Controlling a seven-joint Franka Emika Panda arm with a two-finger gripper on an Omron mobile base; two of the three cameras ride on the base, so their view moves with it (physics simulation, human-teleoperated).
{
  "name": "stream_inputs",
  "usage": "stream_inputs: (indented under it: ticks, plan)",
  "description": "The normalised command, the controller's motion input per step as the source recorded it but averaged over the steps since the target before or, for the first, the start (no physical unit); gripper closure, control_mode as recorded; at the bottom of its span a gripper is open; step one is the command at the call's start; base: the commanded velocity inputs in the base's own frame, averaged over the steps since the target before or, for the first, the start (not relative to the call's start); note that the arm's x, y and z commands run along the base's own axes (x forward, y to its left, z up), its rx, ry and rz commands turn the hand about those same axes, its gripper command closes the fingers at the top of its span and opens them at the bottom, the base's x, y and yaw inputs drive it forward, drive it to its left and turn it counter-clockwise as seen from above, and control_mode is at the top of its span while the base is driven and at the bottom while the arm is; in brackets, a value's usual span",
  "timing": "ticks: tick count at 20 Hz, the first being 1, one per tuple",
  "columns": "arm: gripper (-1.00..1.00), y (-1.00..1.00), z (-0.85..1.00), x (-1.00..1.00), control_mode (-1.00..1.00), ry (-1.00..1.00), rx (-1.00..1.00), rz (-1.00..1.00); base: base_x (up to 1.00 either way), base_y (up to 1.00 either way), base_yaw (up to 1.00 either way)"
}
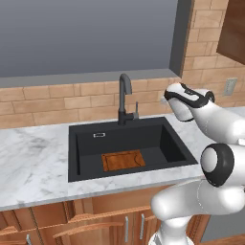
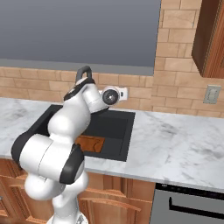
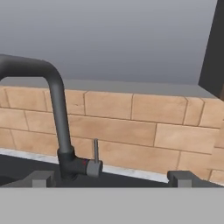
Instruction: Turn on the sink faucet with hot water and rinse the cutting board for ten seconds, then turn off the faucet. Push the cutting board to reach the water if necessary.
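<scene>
A white robot arm reaches over a kitchen counter toward a black sink. Its gripper hangs in the air with the two fingertips spread wide and nothing between them, facing the faucet from the right. The small grey lever stands upright beside the faucet's base, roughly midway between the fingertips and farther back. No water is running.

The cutting board, a small reddish-brown rectangle, lies flat on the basin floor toward the front, below and slightly forward of the spout.

The risks from here are likely these. The lever is thin, so the open fingers could slide past it or knock the faucet body instead of turning the handle. Pushed the wrong way, it might give cold water rather than hot. The stream may also land behind the board, so the board would need a nudge backward.

The countertop is pale grey-veined marble. Behind it runs a tan brick wall under a wide grey window, with wooden cabinets below.
</scene>
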Motion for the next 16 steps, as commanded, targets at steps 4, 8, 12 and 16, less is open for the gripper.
stream_inputs:
  ticks: [4,8,12,16]
  plan:
    - [-1.0,0.12,-0.04,0.12,-1.0,-0.01,0.0,0.0,0.0,0.0,0.0]
    - [-1.0,0.15,-0.1,0.0,-1.0,0.0,0.0,0.0,0.0,0.0,0.0]
    - [-1.0,0.15,-0.12,0.0,-1.0,0.0,0.0,0.0,0.0,0.0,0.0]
    - [-1.0,0.18,-0.17,-0.01,-1.0,0.0,0.0,0.0,0.0,0.0,0.0]
